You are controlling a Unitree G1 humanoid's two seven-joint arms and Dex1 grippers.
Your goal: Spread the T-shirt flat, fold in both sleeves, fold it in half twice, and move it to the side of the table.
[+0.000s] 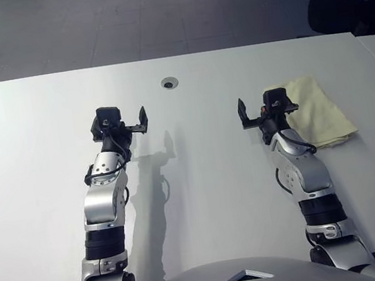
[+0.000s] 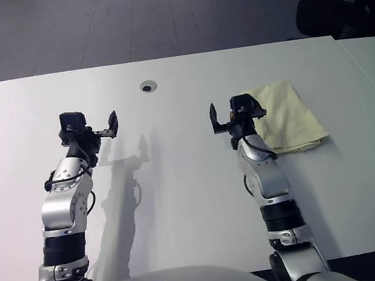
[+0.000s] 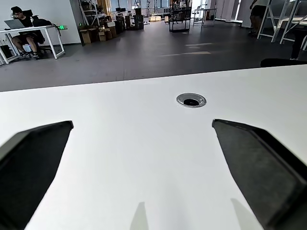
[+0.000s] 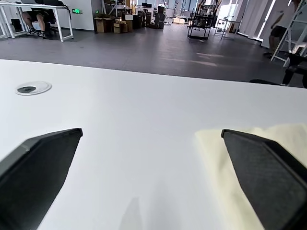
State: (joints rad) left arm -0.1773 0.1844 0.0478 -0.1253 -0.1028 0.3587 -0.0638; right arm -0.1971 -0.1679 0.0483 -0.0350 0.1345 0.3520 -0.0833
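T-shirt (image 1: 318,114): inner edge behind right gripper (image 1: 265,110), outer part beyond the right wrist view's frame edge.

Lighting is bright and even, from overhead. The white desk (image 1: 32,176) reflects strongly, close to glare, without hard hotspots. The floor (image 1: 155,12) beyond its far edge reads much dimmer. A soft-edged shadow lies beside the left arm (image 1: 104,194), toward the desk's middle. Two faint shadow streaks lie below the left gripper (image 3: 142,123).
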